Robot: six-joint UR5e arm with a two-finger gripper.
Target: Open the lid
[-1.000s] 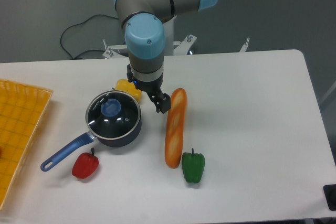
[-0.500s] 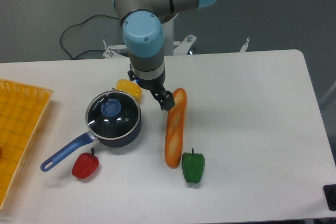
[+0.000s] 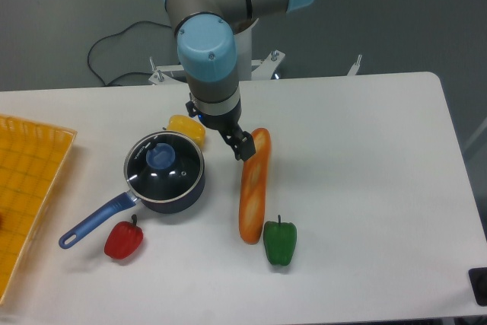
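Observation:
The lid [image 3: 164,164] is a round glass disc with a thin metal rim and a blue knob [image 3: 159,157]. It sits flat on the dark saucepan [image 3: 171,195], whose blue handle [image 3: 95,220] points to the front left. My gripper [image 3: 241,147] hangs to the right of the pan, between it and the baguette, above the table. Only one dark fingertip shows clearly, so I cannot tell if the jaws are open or shut. It holds nothing that I can see.
A baguette [image 3: 254,184] lies just right of the gripper. A green pepper [image 3: 280,242] is at its near end. A yellow pepper [image 3: 186,127] sits behind the pan, a red pepper [image 3: 123,240] in front. An orange tray [image 3: 27,188] is at the left edge.
The gripper has shifted slightly to the right and away from the pan over the last second. The lid and pan have not moved.

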